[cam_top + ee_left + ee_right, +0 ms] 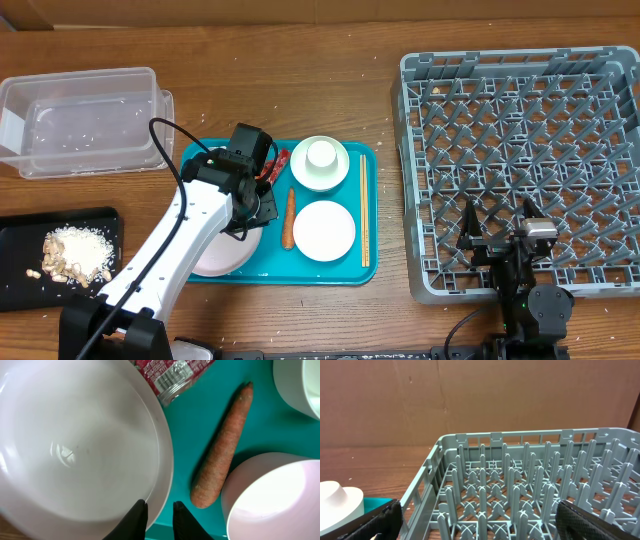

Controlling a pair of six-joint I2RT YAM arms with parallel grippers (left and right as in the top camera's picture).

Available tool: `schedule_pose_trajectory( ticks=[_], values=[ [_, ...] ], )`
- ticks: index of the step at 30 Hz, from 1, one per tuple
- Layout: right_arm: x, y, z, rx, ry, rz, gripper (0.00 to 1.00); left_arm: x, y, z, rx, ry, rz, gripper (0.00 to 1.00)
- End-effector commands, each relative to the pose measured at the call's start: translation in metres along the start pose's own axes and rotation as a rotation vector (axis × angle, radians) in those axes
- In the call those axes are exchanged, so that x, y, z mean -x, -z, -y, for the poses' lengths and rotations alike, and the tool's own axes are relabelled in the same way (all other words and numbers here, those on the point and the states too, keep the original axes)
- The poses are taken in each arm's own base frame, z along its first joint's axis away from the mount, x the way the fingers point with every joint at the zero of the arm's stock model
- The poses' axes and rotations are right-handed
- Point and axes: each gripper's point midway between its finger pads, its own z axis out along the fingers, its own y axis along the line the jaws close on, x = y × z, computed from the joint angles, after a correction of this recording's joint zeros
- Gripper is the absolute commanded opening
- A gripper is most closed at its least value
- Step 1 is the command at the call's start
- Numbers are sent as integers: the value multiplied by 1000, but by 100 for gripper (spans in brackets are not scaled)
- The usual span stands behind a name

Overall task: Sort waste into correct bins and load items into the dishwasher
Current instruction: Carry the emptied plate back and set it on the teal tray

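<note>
My left hand (159, 519) hangs low over the teal tray (200, 425). Its two fingers stand only a little apart, and the edge of the large plate (75, 450) sits right at the gap. I cannot tell if they pinch the edge or just stand beside it. The plate looks clean and lies on the tray, right under the hand.

Just to the right of the hand lies the carrot (222, 460), close to the plate but not touching it. Ahead of the hand, the red wrapper (172, 375) peeks out past the plate's far edge. Past the carrot is a white bowl (275, 500), and farther ahead another bowl (300, 385). Beyond those, the chopsticks (364, 210) lie along the tray's right side.

Far off to the hand's left are the black tray (20, 250) with the food scraps (75, 255) on it, and the clear tub (80, 120).

Far to the right is the dish rack (520, 150), with nothing in it that I can see. My right hand (497, 235) waits at its near edge, with its fingers wide apart and holding nothing.

I think the step now is the large plate. The next move needs a firm pinch on that thin edge, then a straight lift so the plate does not bump the carrot. The rack is a long way off, so I may need the right hand to take the plate. The carrot and wrapper have yet to go in the bins.
</note>
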Motion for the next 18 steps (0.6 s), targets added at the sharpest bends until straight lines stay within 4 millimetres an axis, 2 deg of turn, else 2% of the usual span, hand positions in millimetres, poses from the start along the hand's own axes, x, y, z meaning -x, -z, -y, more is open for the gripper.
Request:
schedule_pose_trajectory(
  ticks=[1, 6, 11, 16, 18],
  values=[
    [-1, 0, 2, -10, 4, 8, 100, -2, -3, -2, 15, 2, -2, 20],
    [-1, 0, 2, -10, 4, 8, 100, 1, 1, 0, 9, 2, 8, 19],
    [-1, 0, 2, -10, 4, 8, 100, 16, 20, 10, -20, -5, 53, 22],
    [-1, 0, 2, -10, 3, 8, 100, 38, 44, 23, -64, -50, 129, 30],
    [-1, 0, 2, -10, 4, 8, 100, 46, 53, 28, -79, -79, 158, 38]
  ],
)
